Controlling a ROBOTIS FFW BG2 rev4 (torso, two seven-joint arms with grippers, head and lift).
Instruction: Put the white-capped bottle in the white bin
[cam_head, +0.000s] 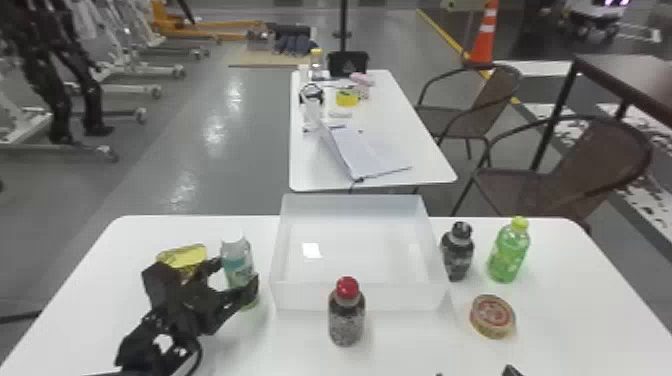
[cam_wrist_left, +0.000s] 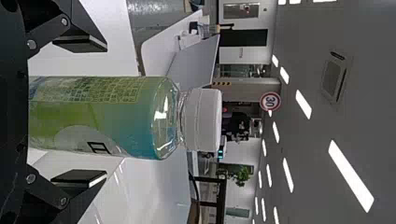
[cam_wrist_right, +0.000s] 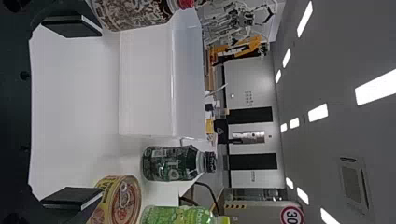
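I've got my left claw (cam_head: 235, 276) wide around the white-capped bottle (cam_head: 237, 260), ungripped, so grasp, lift and white bin (cam_head: 300, 296) all remain, right claw (cam_wrist_right: 92, 112) wide too

Red-capped bottle (cam_wrist_right: 133, 13) and green bottle (cam_wrist_right: 180, 215) partly beyond right wrist view's edges
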